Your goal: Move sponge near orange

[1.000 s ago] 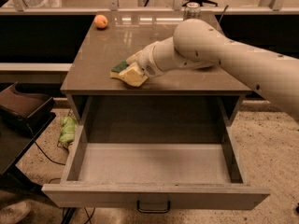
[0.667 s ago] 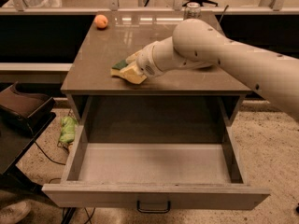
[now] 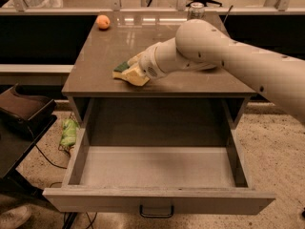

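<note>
The sponge (image 3: 127, 73), pale yellow foam with a dark green top, sits at the front middle of the grey cabinet top (image 3: 190, 82). My gripper (image 3: 138, 68) reaches in from the right on the big white arm and is starting to open around the sponge, covering its right part. The sponge looks tilted, just above or on the surface. The orange (image 3: 103, 21), small and round, rests at the far left corner of the same top, well away from the sponge.
Below the top, a wide drawer (image 3: 157, 168) is pulled fully open toward me. A metal can (image 3: 195, 9) stands at the back right of the top. A dark stool (image 3: 24, 111) and a green cloth (image 3: 69, 132) lie at the left.
My gripper and the sponge have not shifted. The orange has not moved.
</note>
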`<state>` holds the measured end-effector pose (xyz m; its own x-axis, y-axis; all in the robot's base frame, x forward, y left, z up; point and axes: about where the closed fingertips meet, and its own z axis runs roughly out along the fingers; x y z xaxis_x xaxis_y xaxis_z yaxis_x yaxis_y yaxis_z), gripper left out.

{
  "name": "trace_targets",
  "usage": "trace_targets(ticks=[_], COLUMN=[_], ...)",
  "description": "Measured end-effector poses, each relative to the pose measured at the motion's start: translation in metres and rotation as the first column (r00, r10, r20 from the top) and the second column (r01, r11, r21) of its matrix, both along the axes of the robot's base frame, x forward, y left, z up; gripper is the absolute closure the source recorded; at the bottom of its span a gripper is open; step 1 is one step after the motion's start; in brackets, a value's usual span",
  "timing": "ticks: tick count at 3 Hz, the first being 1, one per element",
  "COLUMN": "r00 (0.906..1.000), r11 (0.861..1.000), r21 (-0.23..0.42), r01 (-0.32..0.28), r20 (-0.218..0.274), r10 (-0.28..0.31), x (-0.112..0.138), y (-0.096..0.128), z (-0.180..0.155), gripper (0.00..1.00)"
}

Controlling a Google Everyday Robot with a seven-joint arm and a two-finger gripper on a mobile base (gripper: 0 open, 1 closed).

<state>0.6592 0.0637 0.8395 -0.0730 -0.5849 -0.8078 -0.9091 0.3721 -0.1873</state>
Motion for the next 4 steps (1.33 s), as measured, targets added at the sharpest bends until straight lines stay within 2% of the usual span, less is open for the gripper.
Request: trace_targets(ticks=[1,3,4], r00=[1.0000,0.9999,0.9999], r11=[1.000,1.000,1.000], r21=[0.000,0.000,0.000], r01=[-0.003,-0.010,-0.013], r20=[-0.001,-0.002,-0.003], r10=[0.003,0.010,0.013], x=[-0.0007,-0.0020,-0.0027], y=[0.0021,0.0059,0.0080], z=[-0.0003,-0.0010,-0.0013], gripper=[0.60,0.15,0.00])
